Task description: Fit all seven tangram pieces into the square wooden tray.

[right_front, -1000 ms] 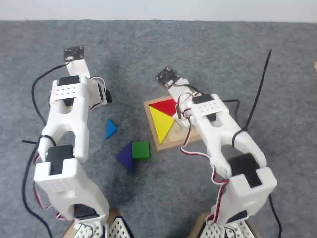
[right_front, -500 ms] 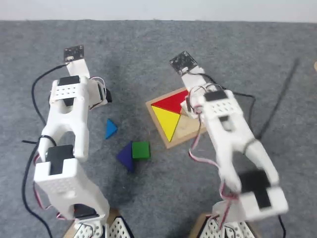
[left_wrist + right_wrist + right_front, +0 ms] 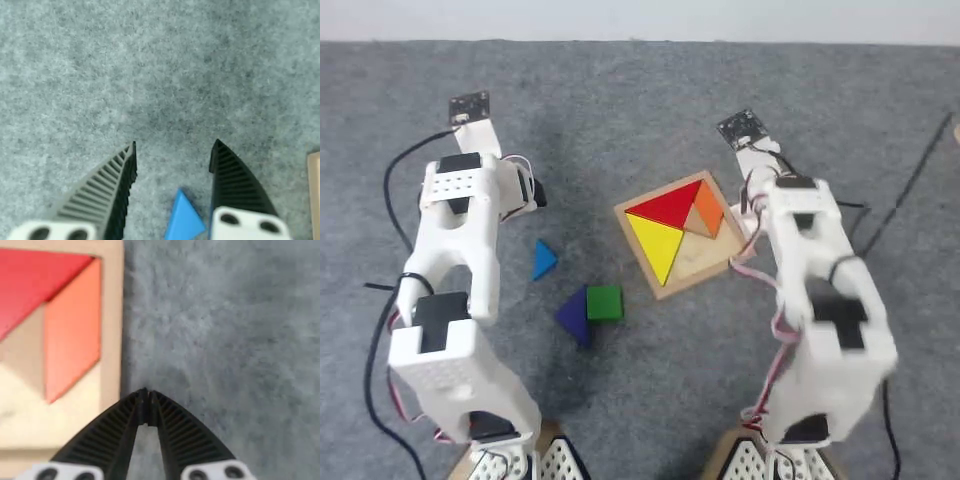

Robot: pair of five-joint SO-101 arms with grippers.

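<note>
The square wooden tray lies turned diamond-wise on the grey carpet. In it sit a red triangle, a yellow triangle and an orange piece. Left of the tray lie a light blue triangle, a dark blue piece and a green square. My right gripper is shut and empty, just outside the tray's rim, beside the orange piece. Over the carpet, my left gripper stands open, with the light blue triangle clear of its fingers, nearer me.
The left arm stretches along the left side of the carpet and the right arm along the right of the tray. A black cable runs at the far right. Bare carpet lies behind the tray.
The right arm has swung right, off the tray, uncovering the orange piece. The tray has turned and shifted slightly right. The left arm has not moved.
</note>
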